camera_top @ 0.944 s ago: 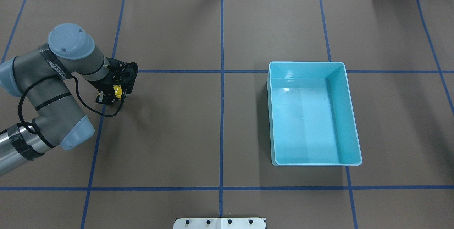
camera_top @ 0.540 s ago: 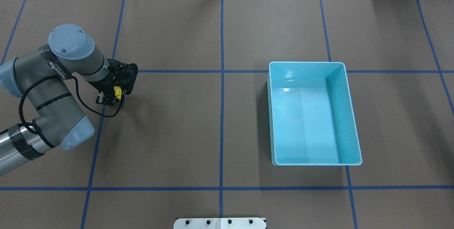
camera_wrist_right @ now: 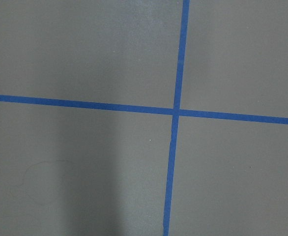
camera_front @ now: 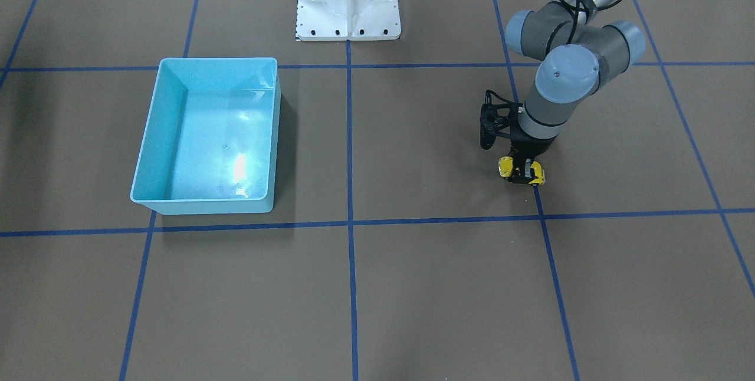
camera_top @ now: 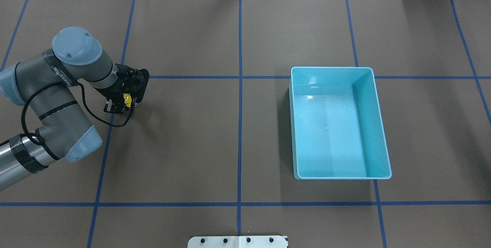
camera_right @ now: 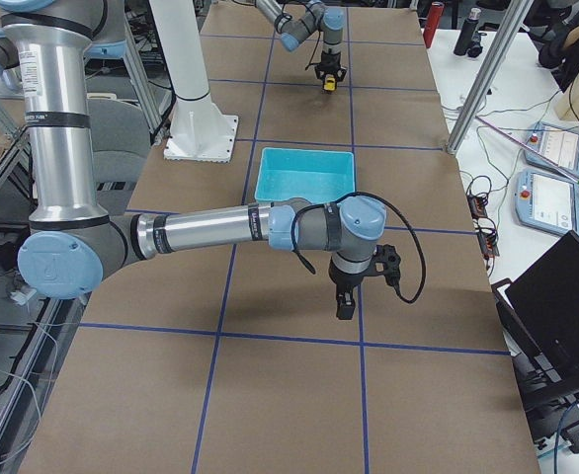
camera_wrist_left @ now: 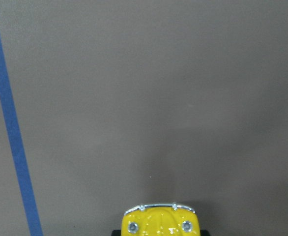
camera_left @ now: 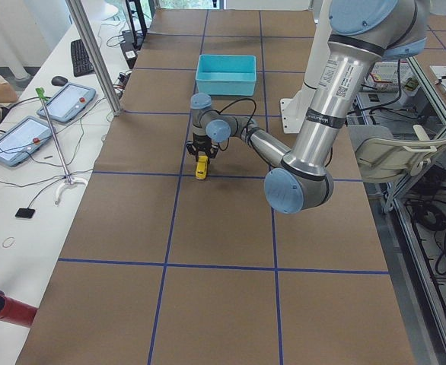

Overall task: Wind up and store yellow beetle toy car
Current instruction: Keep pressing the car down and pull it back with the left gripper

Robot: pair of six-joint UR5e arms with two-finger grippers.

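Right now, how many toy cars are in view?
1. The yellow beetle toy car is gripped in the left end effector, far from the light-blue bin, which holds none. None seems hidden.

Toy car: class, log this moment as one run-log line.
left claw: shut on toy car | toy car: not yet in bin | right claw: open or shut unclear

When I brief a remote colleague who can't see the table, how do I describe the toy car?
On the brown paper-covered table, look to the robot's left half, opposite the light-blue plastic bin. There the left gripper points down, clamped on a tiny glossy yellow beetle toy car, the only yellow thing there.
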